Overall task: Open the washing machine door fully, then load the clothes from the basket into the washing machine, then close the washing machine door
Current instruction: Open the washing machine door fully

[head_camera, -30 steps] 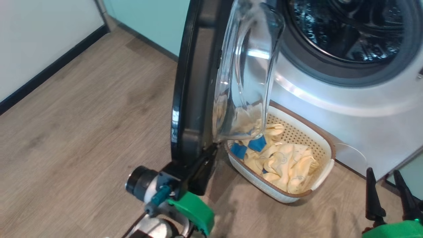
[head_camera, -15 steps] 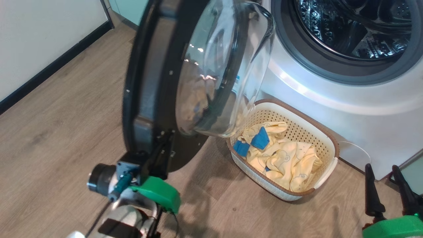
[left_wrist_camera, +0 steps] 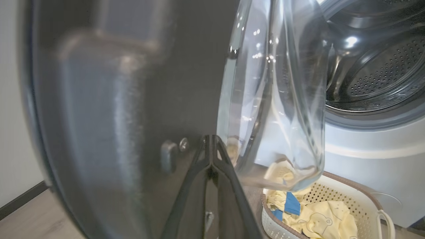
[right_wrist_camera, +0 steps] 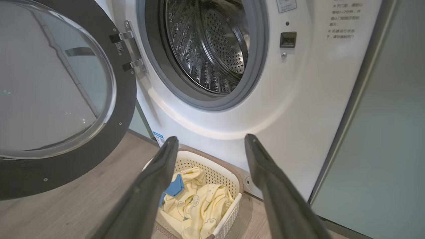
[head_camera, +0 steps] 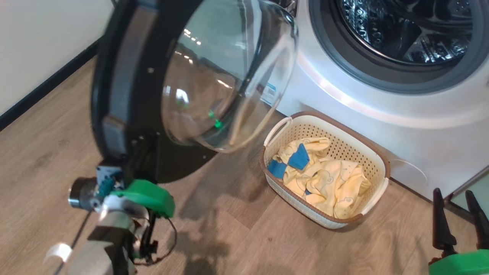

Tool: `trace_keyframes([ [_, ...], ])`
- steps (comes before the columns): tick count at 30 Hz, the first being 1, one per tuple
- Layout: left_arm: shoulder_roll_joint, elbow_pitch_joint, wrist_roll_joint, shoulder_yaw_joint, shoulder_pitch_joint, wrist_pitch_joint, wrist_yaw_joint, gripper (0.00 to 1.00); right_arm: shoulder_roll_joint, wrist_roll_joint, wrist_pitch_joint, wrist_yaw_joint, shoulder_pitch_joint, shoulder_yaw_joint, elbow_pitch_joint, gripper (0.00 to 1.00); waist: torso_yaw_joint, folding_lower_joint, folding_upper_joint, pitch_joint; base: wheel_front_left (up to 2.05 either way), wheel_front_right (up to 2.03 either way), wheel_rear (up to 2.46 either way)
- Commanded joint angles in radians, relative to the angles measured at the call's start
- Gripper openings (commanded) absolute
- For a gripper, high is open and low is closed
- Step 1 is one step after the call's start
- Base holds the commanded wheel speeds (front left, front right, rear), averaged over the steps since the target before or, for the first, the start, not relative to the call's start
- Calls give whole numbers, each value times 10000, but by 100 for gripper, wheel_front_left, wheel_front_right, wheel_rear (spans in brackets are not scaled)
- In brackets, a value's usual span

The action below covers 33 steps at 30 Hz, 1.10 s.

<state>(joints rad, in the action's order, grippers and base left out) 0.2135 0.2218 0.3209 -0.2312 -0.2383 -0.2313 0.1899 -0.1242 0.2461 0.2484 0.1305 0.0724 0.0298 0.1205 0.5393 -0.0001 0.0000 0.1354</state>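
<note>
The washing machine door [head_camera: 122,68] stood swung wide at the left of the washing machine [head_camera: 382,122]. The left gripper [left_wrist_camera: 211,139], fingers pressed together with nothing between them, met the door's dark inner face. The right gripper [right_wrist_camera: 210,137] hung spread apart and empty before the machine. The clothes [head_camera: 324,179] lay piled in the basket [head_camera: 366,156] at the machine's foot.

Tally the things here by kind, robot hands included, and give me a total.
Washing machine: 1
Door: 1
Basket: 1
Pile of clothes: 1
Hands: 2 (left hand, right hand)
Total: 6
</note>
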Motion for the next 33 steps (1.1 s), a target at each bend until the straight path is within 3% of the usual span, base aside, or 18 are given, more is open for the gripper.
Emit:
trace_keyframes([
  [1,375,7,82,624,-661,-136,-32,0,-326,-47,-34,2,-165,-135,-384,100,-58,1,0,70,0,0,0],
  [7,430,1167,242,1353,-1428,-294,-365,0,-542,-62,-342,2,-116,-33,-753,100,-220,1,0,374,0,0,0],
  [22,346,2592,-668,3775,-2797,-303,-1083,0,-943,2,-961,2,-184,230,-1539,100,-595,1,0,1205,0,0,0],
  [33,510,3561,-1173,4924,-3362,-303,-1164,0,-1013,39,-1068,2,-376,165,-1616,100,-719,1,0,1374,0,0,0],
])
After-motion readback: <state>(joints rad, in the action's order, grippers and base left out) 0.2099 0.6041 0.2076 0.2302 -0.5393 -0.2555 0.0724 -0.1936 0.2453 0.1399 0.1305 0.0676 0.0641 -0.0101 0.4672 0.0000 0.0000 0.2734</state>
